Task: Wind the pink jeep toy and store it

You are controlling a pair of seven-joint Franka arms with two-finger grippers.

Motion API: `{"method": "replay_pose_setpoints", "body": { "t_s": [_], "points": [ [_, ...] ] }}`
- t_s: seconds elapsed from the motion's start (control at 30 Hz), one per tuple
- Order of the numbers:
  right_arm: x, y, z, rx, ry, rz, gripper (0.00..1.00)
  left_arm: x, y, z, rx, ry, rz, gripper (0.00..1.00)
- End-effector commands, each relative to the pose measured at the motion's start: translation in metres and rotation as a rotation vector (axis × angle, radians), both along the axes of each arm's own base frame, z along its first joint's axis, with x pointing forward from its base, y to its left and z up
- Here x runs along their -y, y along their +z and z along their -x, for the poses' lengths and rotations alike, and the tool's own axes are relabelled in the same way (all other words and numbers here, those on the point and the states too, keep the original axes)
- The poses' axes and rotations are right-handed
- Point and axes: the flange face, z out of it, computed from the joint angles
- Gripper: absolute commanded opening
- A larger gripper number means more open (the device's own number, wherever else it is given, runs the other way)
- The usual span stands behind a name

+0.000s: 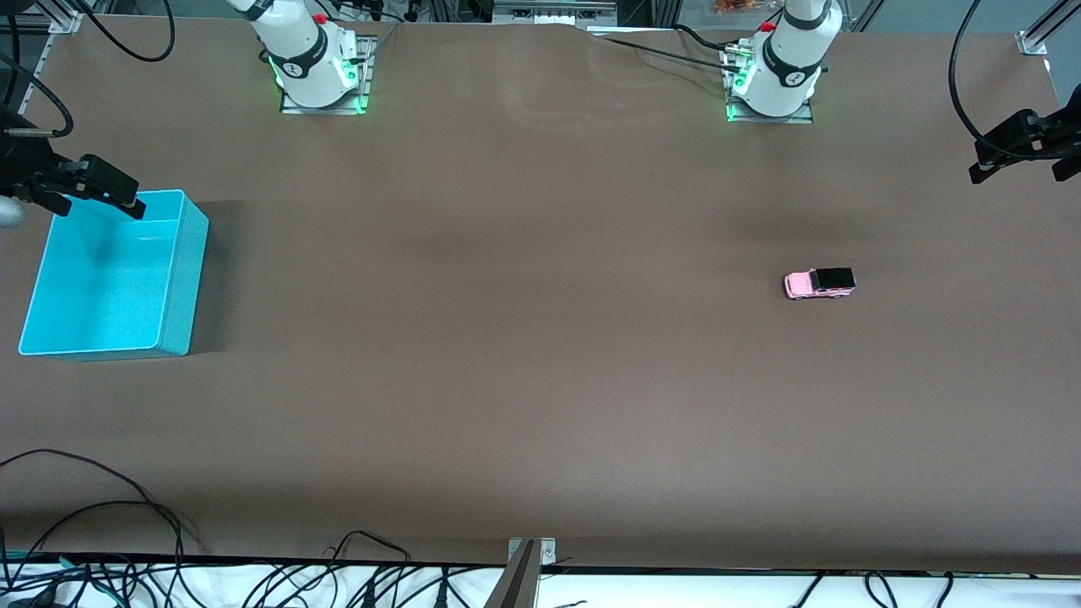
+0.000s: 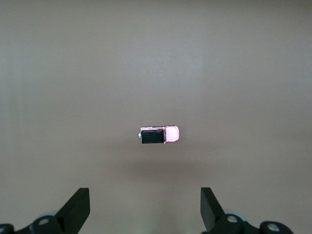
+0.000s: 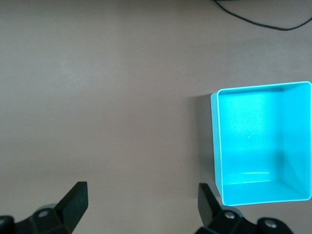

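Two claws: both are seen spread wide, with nothing held between the fingers.
Left claw (image 2: 145,207): held up in the air at the left arm's end of the desk, at the edge of the front view (image 1: 1026,148); its two black fingers (image 2: 78,204) are parted and empty.
Pink jeep toy (image 1: 819,283): set on its wheels on the bare desk, toward the left arm's end; in the left wrist view (image 2: 159,135) it is seen from above, centred between the left claw's fingers but well apart from them, untouched. Its black roof is at one end, its pink hood at the other.
Right claw (image 3: 141,204): held in the air at the right arm's end, over the rim of the cyan bin in the front view (image 1: 84,186); fingers (image 3: 73,202) are spread, nothing gripped.
Cyan bin (image 1: 181,279): an open rectangular tub resting on the desk, just beside the right claw; its inside (image 3: 297,146) is shown in the right wrist view.
Desk (image 1: 507,338): covered by a brown surface, with the jeep and the bin well apart at its two ends.
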Motion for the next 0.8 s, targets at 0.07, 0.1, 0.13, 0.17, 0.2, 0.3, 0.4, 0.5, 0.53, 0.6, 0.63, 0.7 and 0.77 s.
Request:
{"method": "replay_pose_setpoints", "body": {
  "t_s": [0.07,0.1,0.13,0.17,0.2,0.3,0.4,0.5,0.53,0.6,0.63,0.7,0.77],
  "points": [
    [0.0027,0.0146,0.0013,0.011,0.014,-0.012,1.0,-0.0032,0.004,-0.0012,-0.011,-0.015,0.011,1.0],
    [0.0028,0.0152,0.0014,0.011,0.012,-0.012,1.0,-0.0024,0.004,-0.0013,-0.011,-0.016,0.011,1.0],
    [0.0028,0.0154,0.0012,0.013,0.009,-0.012,1.0,-0.0032,0.004,-0.0012,-0.011,-0.015,0.011,1.0],
    [0.0028,0.0154,0.0012,0.013,0.012,-0.012,1.0,-0.0033,0.004,-0.0012,-0.011,-0.015,0.011,1.0],
    [0.0028,0.0154,0.0012,0.013,0.012,-0.012,1.0,-0.0033,0.0034,-0.0014,-0.011,-0.015,0.011,1.0],
    [0.0019,0.0154,0.0012,0.013,0.012,-0.012,1.0,-0.0099,0.0018,-0.0007,-0.017,-0.003,0.017,1.0],
    [0.0019,0.0145,0.0008,0.011,0.011,-0.012,1.0,-0.0105,0.0017,-0.0007,-0.016,-0.002,0.019,1.0],
    [0.0011,0.0136,0.0003,0.01,0.014,-0.012,1.0,-0.0097,0.0019,0.0006,-0.023,-0.002,0.019,1.0],
    [0.0011,0.0135,0.0005,0.008,0.014,-0.012,1.0,-0.0096,0.0013,0.0014,-0.03,0.0,0.02,1.0],
    [0.0011,0.0135,0.0005,0.008,0.014,-0.012,1.0,-0.0087,0.0004,0.0043,-0.05,-0.001,0.021,1.0],
    [0.0011,0.0128,0.0005,0.007,0.014,-0.012,1.0,-0.0087,0.0001,0.0053,-0.055,0.001,0.021,1.0],
    [0.0011,0.0135,0.0005,0.008,0.014,-0.012,1.0,-0.0087,0.0007,0.0068,-0.057,0.007,0.021,1.0],
    [0.0011,0.0135,0.0005,0.008,0.014,-0.012,1.0,-0.0077,-0.0004,0.0082,-0.06,0.015,0.023,1.0]
  ]
}}
